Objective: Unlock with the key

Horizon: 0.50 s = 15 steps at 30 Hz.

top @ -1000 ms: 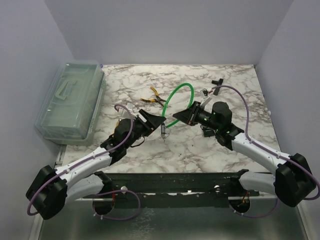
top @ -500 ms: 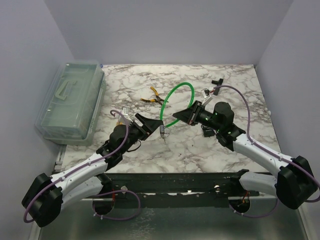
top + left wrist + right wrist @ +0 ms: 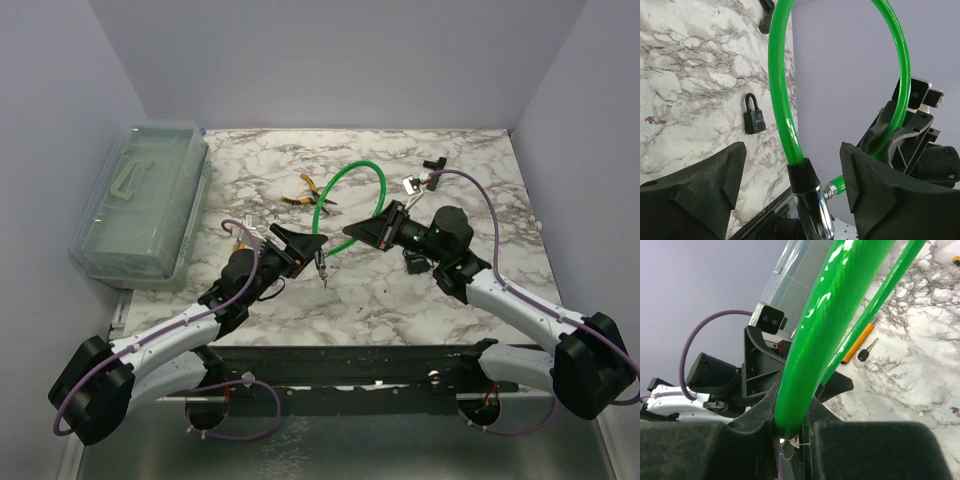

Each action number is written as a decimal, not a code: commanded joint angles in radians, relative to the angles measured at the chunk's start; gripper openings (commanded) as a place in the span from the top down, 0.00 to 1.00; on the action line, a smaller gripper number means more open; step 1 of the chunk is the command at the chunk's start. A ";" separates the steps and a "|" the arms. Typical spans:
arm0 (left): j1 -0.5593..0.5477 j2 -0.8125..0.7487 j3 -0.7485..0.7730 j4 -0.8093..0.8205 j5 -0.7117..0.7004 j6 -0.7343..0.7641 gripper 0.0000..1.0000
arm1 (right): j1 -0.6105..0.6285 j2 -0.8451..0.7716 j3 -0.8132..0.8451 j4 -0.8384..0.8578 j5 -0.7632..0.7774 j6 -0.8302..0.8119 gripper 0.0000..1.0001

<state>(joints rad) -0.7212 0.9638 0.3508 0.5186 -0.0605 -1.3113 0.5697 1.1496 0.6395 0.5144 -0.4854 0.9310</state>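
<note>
A green cable lock (image 3: 350, 172) arches above the marble table (image 3: 460, 215). My right gripper (image 3: 378, 232) is shut on the cable, which fills the right wrist view (image 3: 830, 315). The lock's chrome cylinder with its black collar (image 3: 807, 195) hangs between the fingers of my left gripper (image 3: 792, 157), which is open and not touching it. A small key (image 3: 863, 355) with a dark head and a thin silvery shaft lies on the table beside an orange tool. A black padlock (image 3: 754, 116) lies on the marble. The key does not show in the top view.
Yellow-handled pliers (image 3: 305, 195) lie at the middle back, and also show in the right wrist view (image 3: 857, 347). A clear plastic box (image 3: 140, 200) stands at the left edge. Small black items (image 3: 434, 161) lie at the back right. Grey walls enclose the table.
My left gripper has shifted slightly back and left around the lock cylinder. The green loop leans a little further left. My right gripper keeps its hold.
</note>
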 commanded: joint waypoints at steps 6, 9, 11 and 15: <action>0.005 0.054 -0.004 0.116 -0.016 -0.054 0.36 | 0.007 -0.015 -0.029 0.184 -0.094 0.060 0.99; 0.005 0.062 0.000 0.120 -0.028 -0.051 0.54 | 0.007 -0.011 -0.032 0.202 -0.111 0.069 0.99; 0.007 0.064 0.003 0.122 -0.033 -0.046 0.67 | 0.007 -0.008 -0.035 0.210 -0.124 0.072 0.99; 0.007 0.064 0.009 0.123 -0.027 -0.030 0.87 | 0.007 -0.011 -0.044 0.210 -0.128 0.075 0.99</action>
<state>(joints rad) -0.7200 1.0206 0.3508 0.6075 -0.0704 -1.3575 0.5697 1.1507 0.5976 0.6220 -0.5735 0.9825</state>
